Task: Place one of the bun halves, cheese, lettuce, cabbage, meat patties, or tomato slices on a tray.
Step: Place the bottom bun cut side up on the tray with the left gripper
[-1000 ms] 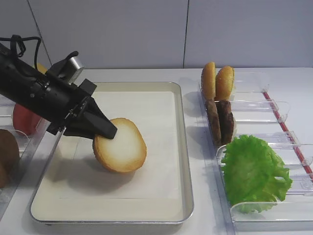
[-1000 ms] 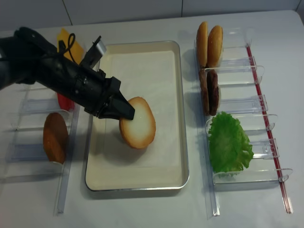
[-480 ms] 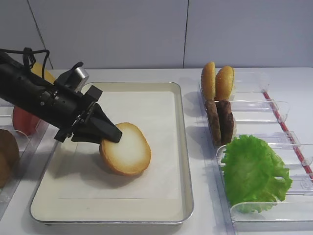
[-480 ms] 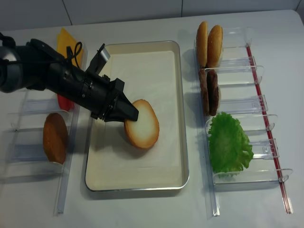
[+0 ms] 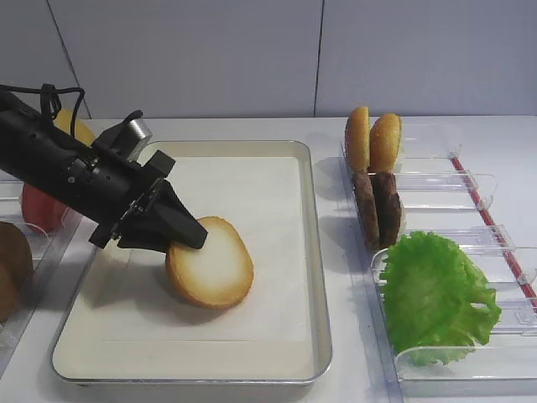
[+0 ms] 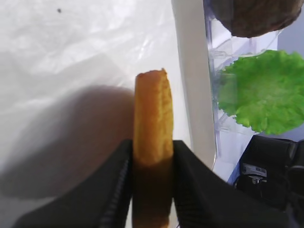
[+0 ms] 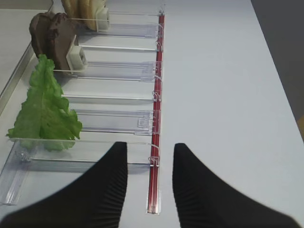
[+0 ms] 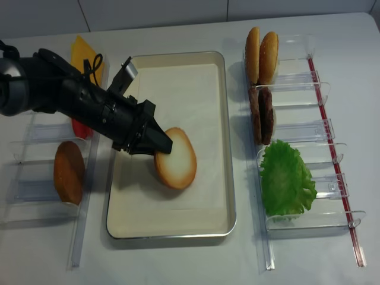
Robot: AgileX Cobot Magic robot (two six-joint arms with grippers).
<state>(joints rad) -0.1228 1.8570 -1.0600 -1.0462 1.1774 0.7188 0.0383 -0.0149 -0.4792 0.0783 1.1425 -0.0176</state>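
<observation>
At the far left of the white surface, a clear rack holds a brown domed bun, with a red tomato slice and a yellow cheese slice farther back. Just right of these, the left tool reaches over the left rim of the tray. Its jaws pinch the bun half by the edge: the wrist view shows the golden rim standing between the two black fingers, both touching it. The bun half sticks out to the right of the fingertips, cream face up and tilted, its lower edge resting on the paper liner near the tray's middle.

Right of the tray, a second rack carries two orange-golden discs at the back, two dark patties standing on edge in the middle, and the lettuce nearest the front.

At the far right, the right tool is held back in front of that rack, its fingers spread apart with nothing between them, well clear of the lettuce.
</observation>
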